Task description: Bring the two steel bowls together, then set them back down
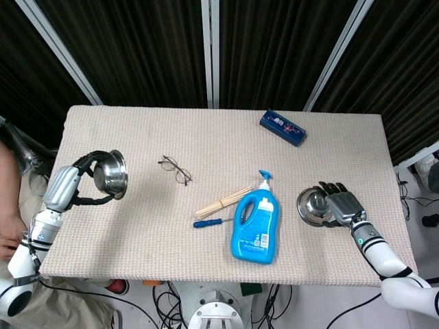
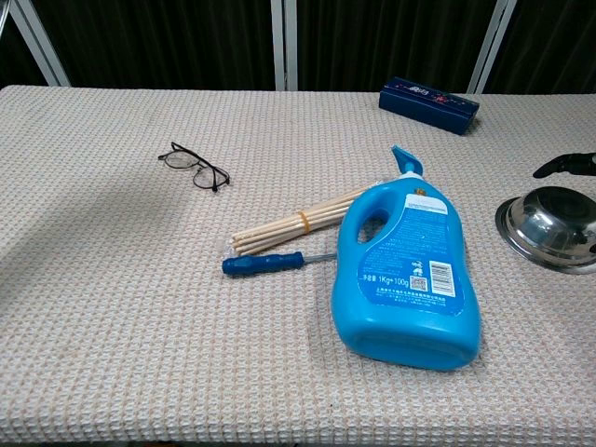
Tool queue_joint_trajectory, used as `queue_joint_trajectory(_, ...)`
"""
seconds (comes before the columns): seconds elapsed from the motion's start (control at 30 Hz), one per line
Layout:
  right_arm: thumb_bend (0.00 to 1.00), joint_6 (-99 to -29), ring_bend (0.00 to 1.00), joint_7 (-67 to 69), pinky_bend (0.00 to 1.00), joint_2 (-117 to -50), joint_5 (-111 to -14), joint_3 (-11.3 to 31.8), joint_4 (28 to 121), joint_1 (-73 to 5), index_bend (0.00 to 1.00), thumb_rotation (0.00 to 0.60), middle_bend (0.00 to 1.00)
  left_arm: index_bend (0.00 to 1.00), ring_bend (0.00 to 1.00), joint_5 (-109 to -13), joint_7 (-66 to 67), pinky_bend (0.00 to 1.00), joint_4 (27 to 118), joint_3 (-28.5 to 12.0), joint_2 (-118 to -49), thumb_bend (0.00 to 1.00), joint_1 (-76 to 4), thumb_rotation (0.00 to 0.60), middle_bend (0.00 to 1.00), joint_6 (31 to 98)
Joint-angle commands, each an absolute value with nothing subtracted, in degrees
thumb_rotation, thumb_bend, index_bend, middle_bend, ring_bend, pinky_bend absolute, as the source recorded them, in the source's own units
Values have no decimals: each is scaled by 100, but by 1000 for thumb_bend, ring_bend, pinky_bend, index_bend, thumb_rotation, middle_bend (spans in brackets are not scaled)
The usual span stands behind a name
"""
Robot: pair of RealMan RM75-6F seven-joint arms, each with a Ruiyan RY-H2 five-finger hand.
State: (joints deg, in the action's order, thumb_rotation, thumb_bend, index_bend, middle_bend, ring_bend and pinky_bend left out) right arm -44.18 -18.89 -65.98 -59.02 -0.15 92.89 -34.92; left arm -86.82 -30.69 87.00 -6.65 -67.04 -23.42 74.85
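Steel bowls sit far apart, the left one held up above a beige woven tabletop (image 1: 137, 240), the right one resting on it.

Nearest lies a blue detergent bottle (image 1: 255, 224) on its back, with a blue-handled screwdriver (image 1: 206, 222) and a bundle of wooden sticks (image 1: 223, 202) just to its left. At the right edge, the right hand (image 1: 345, 205) stretches its open fingers over the right steel bowl (image 1: 314, 207), which rests on the tabletop; whether it truly grips the bowl I cannot tell. At the left edge, the left hand (image 1: 86, 184) holds the left steel bowl (image 1: 111, 174) tipped on its side, its opening facing right, fingers wrapped around the rim. Farther back, between the two, a pair of glasses (image 1: 175, 170) lies on the cloth, and a dark blue box (image 1: 282, 127) sits near the far right.
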Motion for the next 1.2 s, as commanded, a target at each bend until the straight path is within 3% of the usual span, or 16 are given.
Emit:
queue_joint_trajectory(0.03, 176, -4405, 0, -2064, 0, -6678, -5791, -53, 9264, -3566, 0, 600, 7, 446, 320, -8693, -3086, 481, 8691, -659, -6725, 149, -2331, 600, 410, 7507)
queue_joint_trajectory(0.3, 176, -4394, 0, -2257, 0, -6892, -5559, -67, 9092, -3684, 0, 600, 11, 446, 320, -8682, -3087, 480, 8640, -651, -6736, 150, -2335, 600, 410, 7477)
queue_joint_trajectory(0.57, 184, -4406, 44, -2448, 2, -7069, -5324, -105, 8970, -3780, 2, 600, 111, 446, 320, -8692, -3128, 479, 8612, -633, -6721, 150, -2329, 600, 409, 7467)
queue_joint_trajectory(0.83, 236, -4888, 239, -2421, 81, -7196, -5441, -37, 8940, -3660, 288, 600, 283, 446, 320, -8693, -3120, 479, 8636, -633, -6706, 150, -2314, 600, 409, 7488)
queue_joint_trajectory(1.03, 246, -5354, 270, -1840, 102, -6808, -5987, 65, 9285, -3366, 338, 600, 316, 446, 319, -8707, -3119, 479, 8684, -641, -6682, 149, -2294, 600, 409, 7541)
queue_joint_trajectory(1.2, 253, -6069, 278, -502, 112, -6164, -6903, 312, 9727, -2937, 352, 600, 324, 446, 319, -8714, -3276, 479, 8724, -689, -6700, 149, -2244, 600, 409, 7692)
